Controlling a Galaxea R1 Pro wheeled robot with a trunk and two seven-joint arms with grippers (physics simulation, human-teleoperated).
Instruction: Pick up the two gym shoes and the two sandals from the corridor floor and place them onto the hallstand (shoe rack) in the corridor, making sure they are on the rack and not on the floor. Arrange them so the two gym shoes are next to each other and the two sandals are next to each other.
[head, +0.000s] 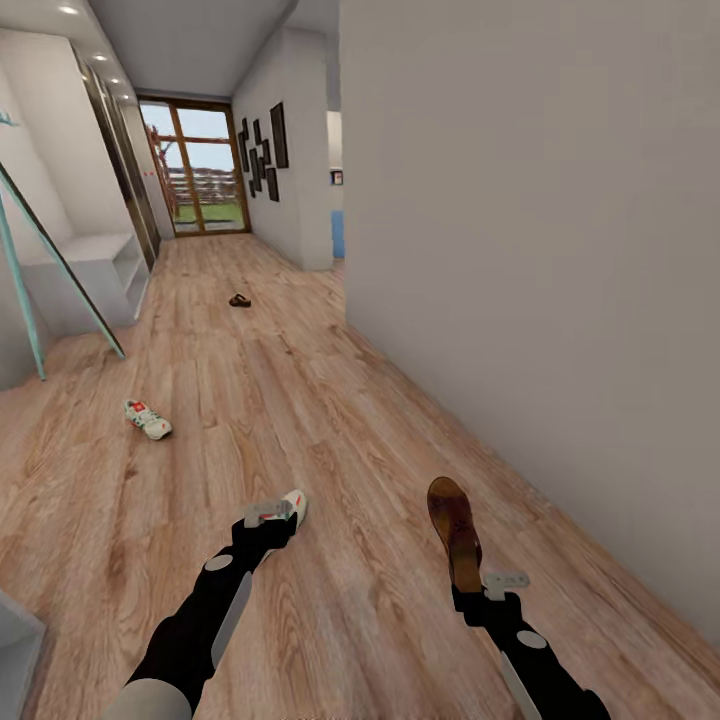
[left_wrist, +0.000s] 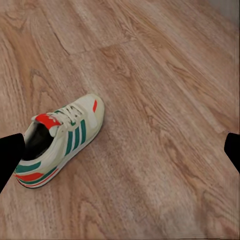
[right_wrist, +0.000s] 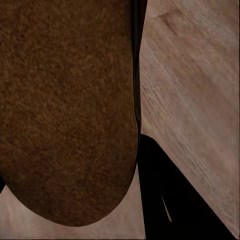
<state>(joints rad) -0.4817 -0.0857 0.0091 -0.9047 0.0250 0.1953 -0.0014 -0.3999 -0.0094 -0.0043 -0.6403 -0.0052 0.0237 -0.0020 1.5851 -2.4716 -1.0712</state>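
Although the right tool (head: 478, 585) clamps one stiff, light brown sandal (head: 455, 530) by its heel above the corridor floor (head: 330, 420), the left tool (head: 268, 520) hangs released over a gym shoe (left_wrist: 60, 142), best gripped across its padded collar.

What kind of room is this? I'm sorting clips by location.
Probably a home corridor: long wood-plank floor, low grey shelf bench along one wall, glazed door at the far end.

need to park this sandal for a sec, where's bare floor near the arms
Bare planks lie between the near gym shoe and the held sandal, and between that sandal and the right-hand wall. It is crowded only at the left gripper, over that shoe.
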